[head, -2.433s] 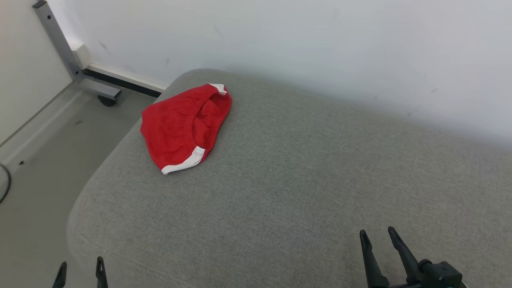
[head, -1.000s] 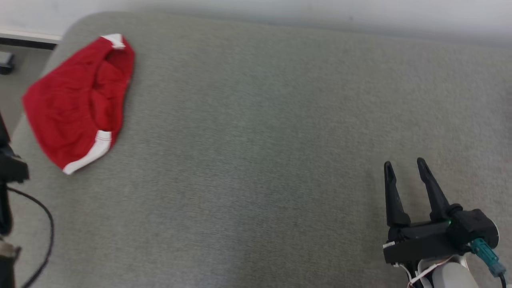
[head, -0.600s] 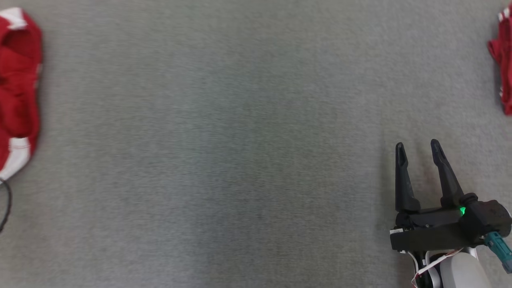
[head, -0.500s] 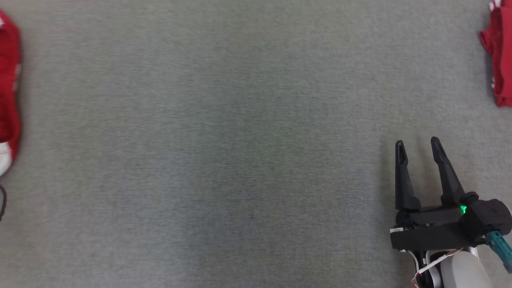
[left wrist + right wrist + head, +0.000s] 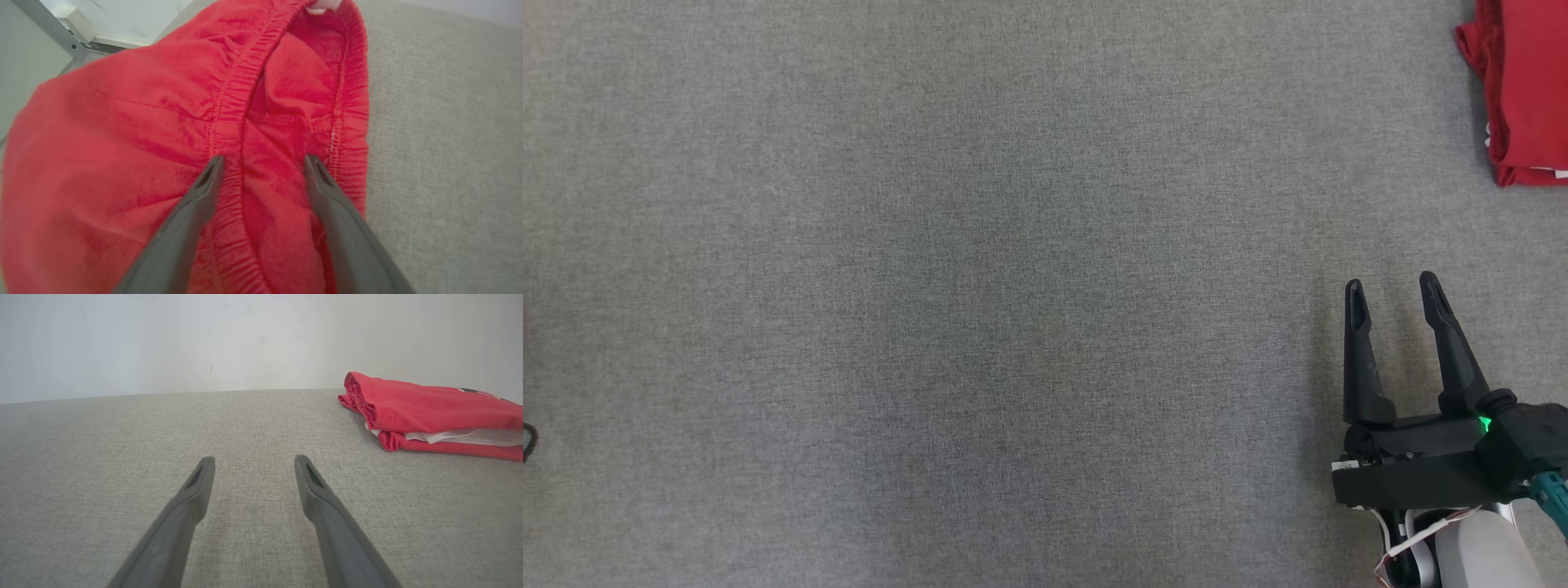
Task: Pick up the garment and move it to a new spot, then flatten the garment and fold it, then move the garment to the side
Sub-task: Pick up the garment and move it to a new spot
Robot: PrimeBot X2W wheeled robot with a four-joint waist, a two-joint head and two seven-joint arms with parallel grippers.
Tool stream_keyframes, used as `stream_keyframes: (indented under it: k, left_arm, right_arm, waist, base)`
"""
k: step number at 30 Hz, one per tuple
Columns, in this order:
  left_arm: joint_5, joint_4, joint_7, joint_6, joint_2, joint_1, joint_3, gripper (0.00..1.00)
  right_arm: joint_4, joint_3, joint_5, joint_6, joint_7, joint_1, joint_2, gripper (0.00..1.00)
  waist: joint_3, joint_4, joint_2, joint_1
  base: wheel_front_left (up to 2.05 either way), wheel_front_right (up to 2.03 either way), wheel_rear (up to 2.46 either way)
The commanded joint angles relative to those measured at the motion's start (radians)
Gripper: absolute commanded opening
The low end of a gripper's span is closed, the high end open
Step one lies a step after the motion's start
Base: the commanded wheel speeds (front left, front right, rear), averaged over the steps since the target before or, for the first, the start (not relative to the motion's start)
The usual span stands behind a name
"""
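Observation:
The garment (image 5: 122,143) is a crumpled red piece with a gathered elastic band, lying near the corner of the grey cushion (image 5: 441,143). In the left wrist view my left gripper (image 5: 264,158) hovers close over it, open, its two fingers straddling the band with nothing pinched. My right gripper (image 5: 1392,282) stands open at the lower right of the head view, low over bare cushion; in the right wrist view the right gripper (image 5: 254,458) has only grey fabric between its fingers.
A second red garment (image 5: 1523,90), folded with a white layer showing, lies at the cushion's far right (image 5: 429,406). A pale wall (image 5: 163,343) runs behind the cushion. A grey metal frame leg (image 5: 45,22) stands on the floor beyond the cushion's corner.
The head camera has swung right and down: the crumpled garment slid out of its left edge and the folded red piece came in at the top right. The right gripper stays open.

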Motion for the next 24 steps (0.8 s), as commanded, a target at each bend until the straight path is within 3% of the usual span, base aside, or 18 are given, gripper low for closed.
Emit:
stream_keyframes:
  k: [1,2,3,5,13,18,24]
  left_arm:
    - [-0.004,0.016,0.008,0.002,0.000,-0.004,-0.010,1.00]
    - [-0.009,0.029,0.011,0.002,-0.002,-0.006,-0.013,0.94]
    - [-0.011,0.037,0.010,0.002,-0.005,-0.007,-0.018,0.44]
    - [-0.011,0.057,-0.001,0.002,-0.007,-0.011,-0.027,0.00]
    - [0.007,0.069,-0.156,0.002,-0.001,-0.051,-0.031,0.00]
    - [0.017,-0.002,-0.247,0.002,0.006,-0.102,-0.071,0.00]
    - [0.013,-0.125,-0.253,0.002,0.008,-0.152,-0.144,0.00]
  right_arm:
    - [-0.003,0.001,-0.007,-0.003,0.001,0.000,0.000,1.00]
    - [-0.003,0.001,-0.007,-0.003,0.003,-0.001,-0.001,1.00]
    - [-0.004,0.002,-0.008,-0.003,0.003,-0.002,-0.002,1.00]
    - [-0.004,0.002,-0.009,-0.003,0.007,-0.003,-0.005,1.00]
    - [0.008,0.012,0.002,-0.003,0.010,-0.001,-0.005,1.00]
    - [0.046,0.029,0.021,-0.003,0.005,0.003,0.013,1.00]
    - [0.095,0.047,0.045,-0.003,0.000,0.007,0.035,1.00]
  waist:
    - [-0.002,0.001,-0.0001,0.0000]
    - [-0.004,0.002,-0.0001,0.0000]
    - [-0.006,0.003,-0.0001,0.0000]
    - [-0.012,0.005,-0.0001,0.0000]
    - [-0.059,0.017,-0.0001,0.0000]
    - [-0.130,0.018,-0.0001,0.0000]
    - [-0.197,-0.003,-0.0001,0.0000]
  base:
    - [0.00,0.00,0.00]
    - [0.00,0.00,0.00]
    - [0.00,0.00,0.00]
    - [0.00,0.00,0.00]
    - [0.00,0.00,0.00]
    - [0.00,0.00,0.00]
    - [0.00,0.00,0.00]
